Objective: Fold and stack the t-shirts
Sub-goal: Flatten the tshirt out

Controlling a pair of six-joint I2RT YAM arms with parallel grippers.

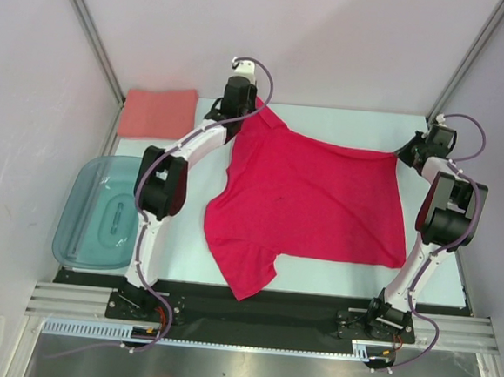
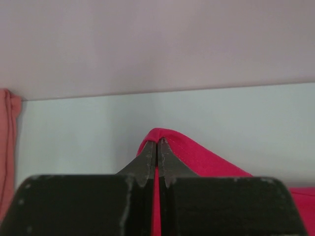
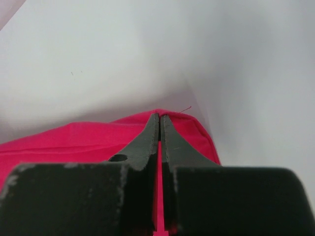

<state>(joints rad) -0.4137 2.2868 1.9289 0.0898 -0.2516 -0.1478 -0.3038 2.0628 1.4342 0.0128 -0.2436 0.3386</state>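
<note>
Clamped shut, the left gripper and right gripper each pinch a corner of the crimson t-shirt, stretched along the table's far edge. The folded salmon t-shirt lies at the far-left corner. This looks like spreading before the fold; the next move calls for even tension.
</note>
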